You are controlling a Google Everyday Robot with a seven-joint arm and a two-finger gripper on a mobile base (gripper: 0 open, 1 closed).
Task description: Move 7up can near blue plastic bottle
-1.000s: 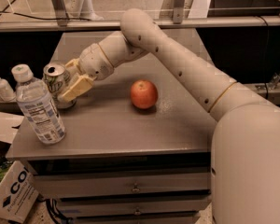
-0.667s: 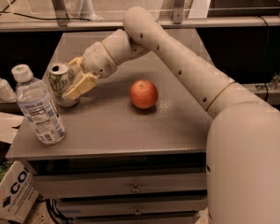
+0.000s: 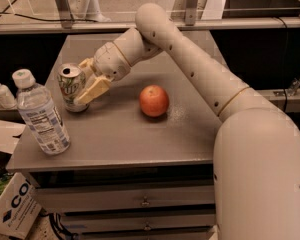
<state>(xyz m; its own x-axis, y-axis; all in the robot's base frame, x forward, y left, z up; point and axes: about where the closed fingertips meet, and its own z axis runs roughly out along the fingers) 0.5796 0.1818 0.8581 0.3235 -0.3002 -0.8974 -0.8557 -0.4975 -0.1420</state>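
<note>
7up can (image 3: 70, 85) stands on the bench in the opening claw (image 3: 83, 86). Best to back the claw off slowly from the can beside the blue plastic bottle (image 3: 40, 116), without knocking it.

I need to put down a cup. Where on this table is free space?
Free: the table front between bottle and apple, and the back behind the arm. Crowded: left side, where the claw is releasing the can near the bottle.
</note>
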